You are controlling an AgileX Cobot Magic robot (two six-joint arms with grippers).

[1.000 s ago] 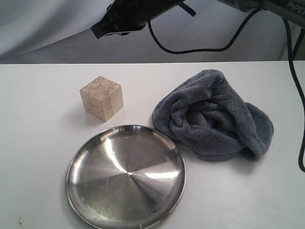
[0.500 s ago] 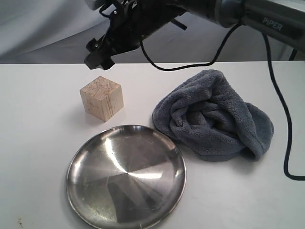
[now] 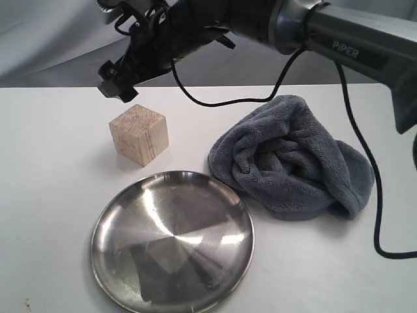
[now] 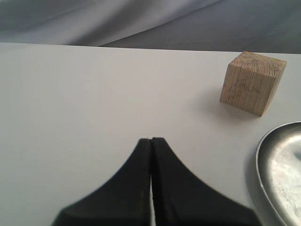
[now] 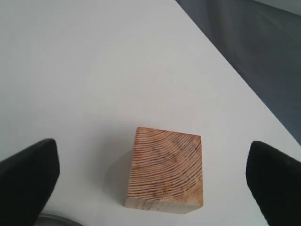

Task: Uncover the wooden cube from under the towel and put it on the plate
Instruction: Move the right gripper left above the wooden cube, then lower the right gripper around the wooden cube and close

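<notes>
On a white tabletop [image 3: 52,195], seen from the exterior camera, a round, shiny stainless-steel plate [image 3: 195,208] lies bare near the front edge. A pale tan wooden cube [image 3: 139,135] with visible grain stands uncovered on the table just beyond the plate's far left rim, not on it. A crumpled, plush grey-blue towel [image 3: 293,160] is heaped just beside the plate's right rim; whether cloth and metal touch cannot be told. The black right gripper [image 3: 116,55] reaches across from the right and hangs above and behind the cube, clear of it, on the side away from the plate.

From the left wrist camera, the left gripper [image 4: 151,141] has its two dark fingers pressed together with nothing between them, low over bare table. The cube [image 4: 252,83] sits well apart from it, next to a sliver of the plate's rim [image 4: 263,155].

From the right wrist camera, the right gripper's jaws stand wide apart, one dark fingertip [image 5: 28,179] showing at either side. The cube [image 5: 167,165] lies between and below them, touched by neither.
</notes>
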